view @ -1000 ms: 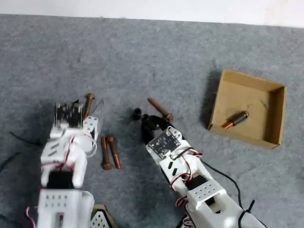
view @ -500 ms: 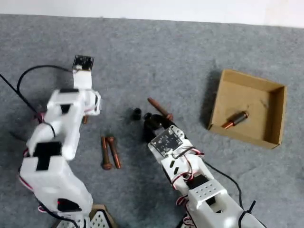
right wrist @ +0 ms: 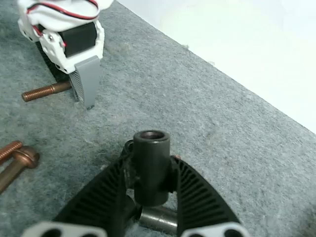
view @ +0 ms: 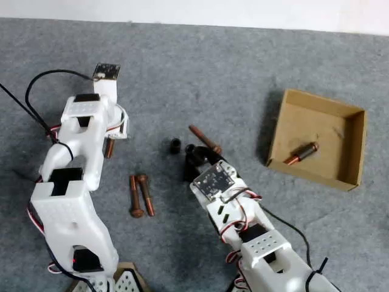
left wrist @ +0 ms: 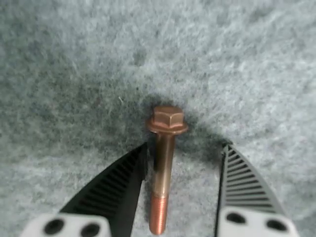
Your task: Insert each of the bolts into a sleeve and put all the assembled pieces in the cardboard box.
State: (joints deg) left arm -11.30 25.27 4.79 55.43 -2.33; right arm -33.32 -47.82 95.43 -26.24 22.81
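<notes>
**A:** Nearest the arm bases, has anything shifted?

**B:** No. The 2 spare bolts [view: 140,195] lie side by side on the grey tabletop [view: 243,73], exactly as they did 1 second ago. Just beyond them the right pincer [right wrist: 150,163] has barely stirred. It stays clenched on an upright black sleeve [right wrist: 151,173], open end up.

**A:** So the change is on the other side?

**B:** Yes. 1 second ago the left arm was folded behind its bolt. It has since swung down, and the left pincer [left wrist: 183,147] now straddles that bolt [left wrist: 164,163]. The bolt lies flat on the tabletop with its head pointing away from the wrist. The jaws are spread, 1 finger just beside the shank and the other apart from it, so nothing is gripped yet.

**A:** And farther out?

**B:** A loose sleeve [view: 175,145] and another bolt [view: 205,139] sit unmoved just past the right pincer. Off to the right, the cardboard box [view: 358,146] holds 1 assembled piece [view: 301,153], same as before.

**A:** What does that mean for the job?

**B:** I judge the left arm is lined up to close on its bolt and bring it to the held sleeve. With 1 piece boxed and 4 bolts still out, the task looks early.
</notes>
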